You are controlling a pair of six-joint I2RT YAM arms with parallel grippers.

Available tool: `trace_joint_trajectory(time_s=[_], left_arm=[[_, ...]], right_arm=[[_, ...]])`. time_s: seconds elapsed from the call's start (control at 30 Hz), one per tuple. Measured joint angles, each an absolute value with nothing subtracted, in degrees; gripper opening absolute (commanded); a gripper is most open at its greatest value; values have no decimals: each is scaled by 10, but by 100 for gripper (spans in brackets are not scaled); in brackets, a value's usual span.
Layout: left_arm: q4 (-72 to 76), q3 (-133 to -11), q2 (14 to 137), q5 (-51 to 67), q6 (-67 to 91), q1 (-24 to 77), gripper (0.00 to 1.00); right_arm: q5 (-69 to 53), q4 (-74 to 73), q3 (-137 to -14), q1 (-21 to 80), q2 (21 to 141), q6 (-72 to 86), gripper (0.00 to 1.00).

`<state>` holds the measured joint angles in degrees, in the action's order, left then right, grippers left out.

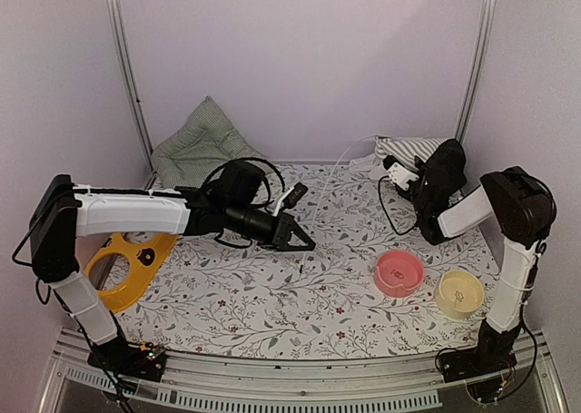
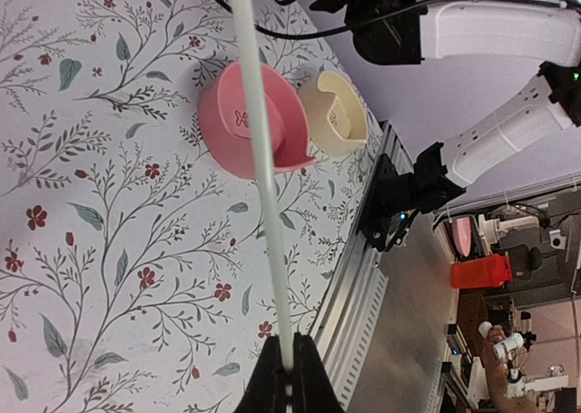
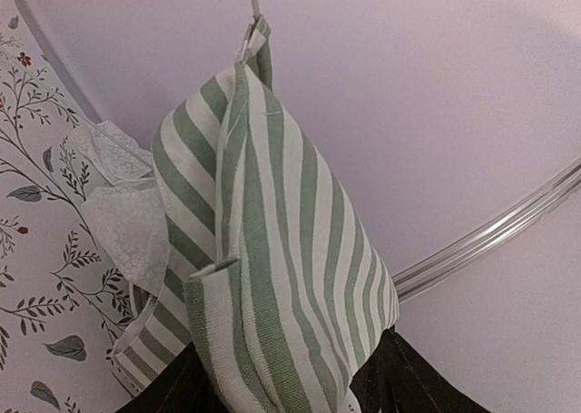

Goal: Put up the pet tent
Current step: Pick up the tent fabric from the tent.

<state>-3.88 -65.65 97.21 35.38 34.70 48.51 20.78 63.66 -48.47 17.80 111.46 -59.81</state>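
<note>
The left pincer (image 2: 289,377), bottom centre, clamps a thin pole (image 2: 258,150) that may slip if the right pincer (image 3: 283,381), closing on the pet tent (image 3: 272,222), tugs.

Floral table (image 1: 272,295) here: pink bowl (image 1: 399,273) and cream bowl (image 1: 458,293) just beside each other, near right. Yellow tray (image 1: 127,268) over the left edge, cushion (image 1: 201,145) far left, tent (image 1: 408,148) bunched far right.

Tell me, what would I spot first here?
The green-and-white striped tent bunched between the still-open right jaws at the far right corner. Then the thin white pole pinched in the left jaws mid-table, and the pink bowl beside the cream bowl near the front right.
</note>
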Motion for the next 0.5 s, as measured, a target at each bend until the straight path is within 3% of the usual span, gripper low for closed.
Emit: trace_joint_trajectory(time_s=[0.17,0.37,0.5], left_arm=[[-39,-658,976,356,346,485,0],[-39,-658,978,356,345,485,0],[-36,-658,978,357,347,485,0]], right_arm=[[213,666,-497,175,1131,-618,52],[210,664,-509,175,1145,-622,0],[211,659,-513,175,1145,-614,0]])
